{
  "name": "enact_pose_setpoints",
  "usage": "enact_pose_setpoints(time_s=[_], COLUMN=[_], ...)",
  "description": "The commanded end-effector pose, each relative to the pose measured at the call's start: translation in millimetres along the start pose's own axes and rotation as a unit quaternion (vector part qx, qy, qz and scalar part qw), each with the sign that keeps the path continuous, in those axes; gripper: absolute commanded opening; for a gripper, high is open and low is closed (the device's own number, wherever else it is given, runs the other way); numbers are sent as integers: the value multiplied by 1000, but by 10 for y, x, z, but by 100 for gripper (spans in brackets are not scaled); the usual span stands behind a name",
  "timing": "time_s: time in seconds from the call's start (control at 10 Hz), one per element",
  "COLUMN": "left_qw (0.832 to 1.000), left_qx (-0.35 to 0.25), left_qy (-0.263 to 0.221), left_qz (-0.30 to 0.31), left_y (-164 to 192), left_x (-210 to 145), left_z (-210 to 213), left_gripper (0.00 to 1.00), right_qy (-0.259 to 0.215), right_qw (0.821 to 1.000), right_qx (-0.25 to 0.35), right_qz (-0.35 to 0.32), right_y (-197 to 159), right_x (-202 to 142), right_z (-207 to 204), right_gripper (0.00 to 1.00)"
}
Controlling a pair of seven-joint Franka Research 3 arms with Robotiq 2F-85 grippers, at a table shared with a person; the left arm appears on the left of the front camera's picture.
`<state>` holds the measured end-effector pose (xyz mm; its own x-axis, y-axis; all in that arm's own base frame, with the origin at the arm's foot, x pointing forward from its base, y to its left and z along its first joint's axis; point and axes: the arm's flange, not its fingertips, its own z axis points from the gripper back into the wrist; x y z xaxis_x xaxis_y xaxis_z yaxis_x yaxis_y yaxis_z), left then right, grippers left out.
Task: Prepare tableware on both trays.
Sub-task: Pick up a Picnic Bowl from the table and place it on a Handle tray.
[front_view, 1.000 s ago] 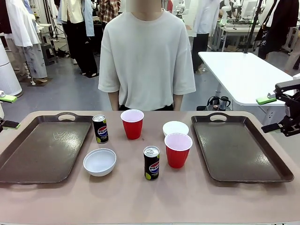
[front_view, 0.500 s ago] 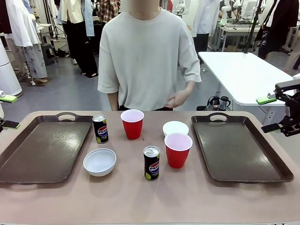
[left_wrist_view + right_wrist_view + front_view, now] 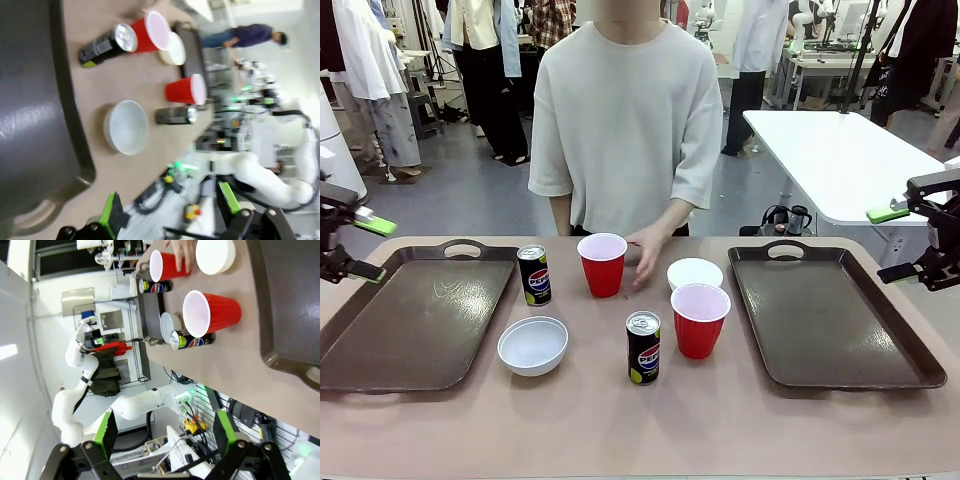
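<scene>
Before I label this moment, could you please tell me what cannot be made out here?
Front view: the far bowl, front rim hidden by the near red cup.
Front view: whether the person's hand touches the far red cup.
Left wrist view: the near can, print blurred.

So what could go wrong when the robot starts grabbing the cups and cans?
The person's hand is down between the far red cup and the far white bowl, so an arm reaching in there might bump it. The near can stands right beside the near red cup; grabbing one could knock the other over, since both are tall and probably tip easily.
</scene>
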<state>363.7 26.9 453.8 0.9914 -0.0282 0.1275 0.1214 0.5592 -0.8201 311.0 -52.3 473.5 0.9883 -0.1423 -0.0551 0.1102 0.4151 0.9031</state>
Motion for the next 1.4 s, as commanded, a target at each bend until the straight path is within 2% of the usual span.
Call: enact_pose_setpoints(time_s=[0.0,0.2,0.3,0.5,0.6,0.7,1.0,1.1,1.3], left_qw=[993,976,962,931,918,949,949,943,915], left_qx=[115,210,263,353,382,300,300,317,384], left_qy=[20,40,50,60,45,58,58,57,56], left_qz=[-4,-39,-45,-72,-98,-81,-81,-85,-112], left_y=[-428,-766,-816,-720,-697,-883,-883,-818,-819], left_x=[70,104,105,78,51,-28,-28,9,44], left_z=[-487,-1080,-1459,-2048,-2143,-1891,-1891,-1981,-2076], left_gripper=[100,100,100,100,100,100,100,100,100], right_qy=[2,2,2,2,2,2,2,2,2], right_qw=[1000,1000,1000,1000,1000,1000,1000,1000,1000], right_qx=[5,5,5,5,5,5,5,5,5], right_qz=[3,3,3,3,3,3,3,3,3], right_y=[4,4,4,4,4,4,4,4,4], right_x=[-8,-8,-8,-8,-8,-8,-8,-8,-8], right_z=[10,10,10,10,10,10,10,10,10], right_gripper=[100,100,100,100,100,100,100,100,100])
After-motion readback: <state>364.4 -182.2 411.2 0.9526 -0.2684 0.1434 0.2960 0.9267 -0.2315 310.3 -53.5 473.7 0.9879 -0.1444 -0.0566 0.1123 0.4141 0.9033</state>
